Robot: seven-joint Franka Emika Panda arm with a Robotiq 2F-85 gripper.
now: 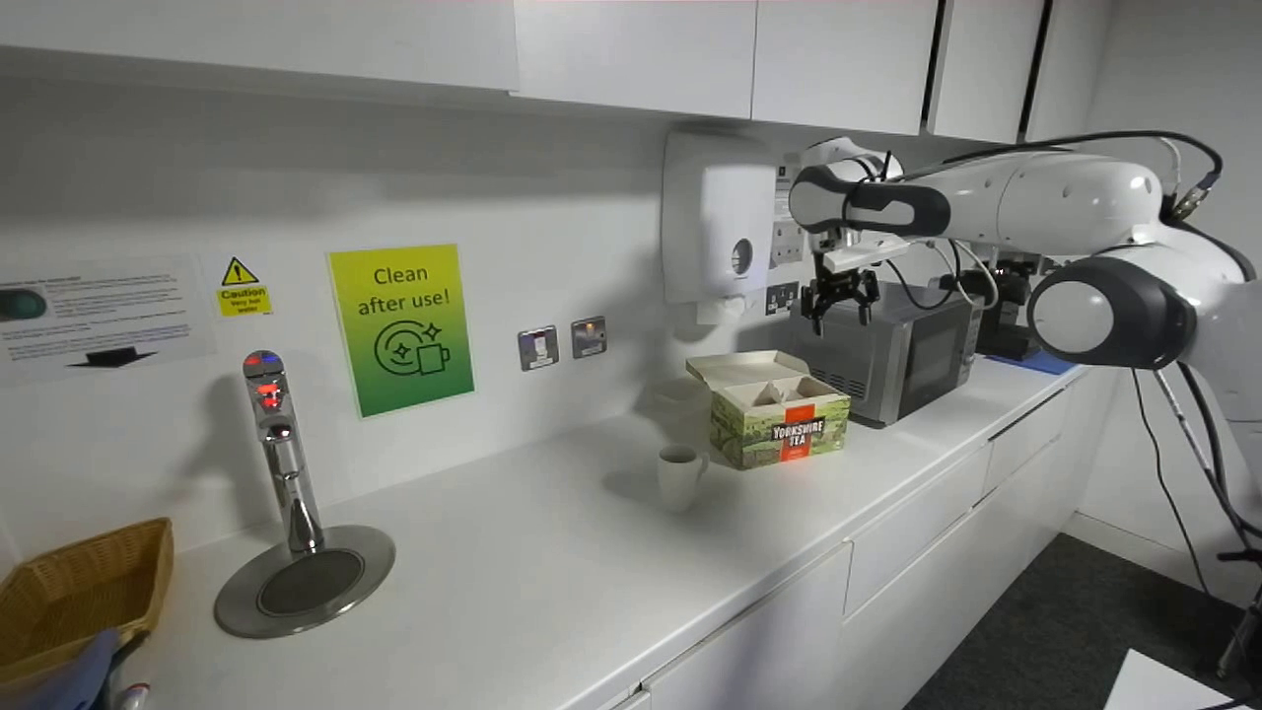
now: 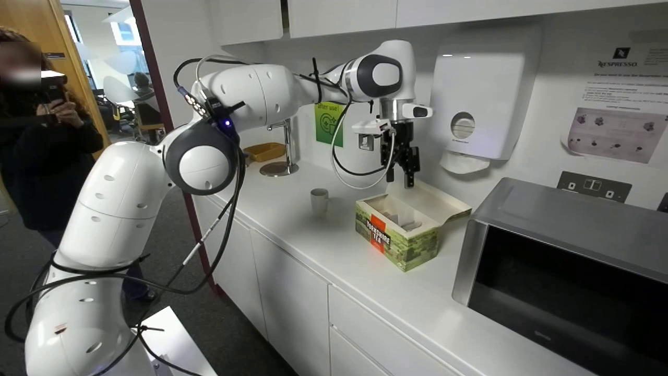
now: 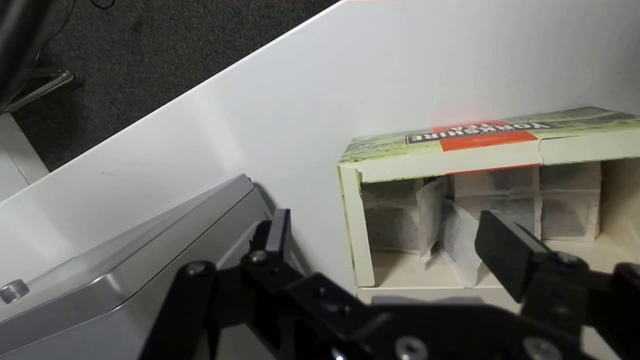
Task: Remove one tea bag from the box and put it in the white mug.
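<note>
The tea box [image 1: 749,439] stands on the counter with its lid open toward the wall. It shows in both exterior views [image 2: 420,250], green-sided with a red label. In the wrist view several flat tea bags [image 3: 462,240] lie and lean inside the cream-walled box [image 3: 359,225], two of them standing tilted. The white mug [image 1: 678,481] stands upright beside the box in both exterior views [image 2: 319,202]; it is out of the wrist view. My gripper [image 1: 841,319] is open and empty above the box, fingers pointing down [image 2: 400,181]. In the wrist view its fingers [image 3: 382,222] are wide apart.
A grey microwave [image 1: 877,345] stands close beside the box, also in the wrist view [image 3: 165,265]. A towel dispenser [image 2: 485,94] hangs on the wall behind. A tap [image 1: 291,473] and a wicker basket [image 1: 138,562] are farther along the counter. Cupboards [image 1: 631,54] hang above.
</note>
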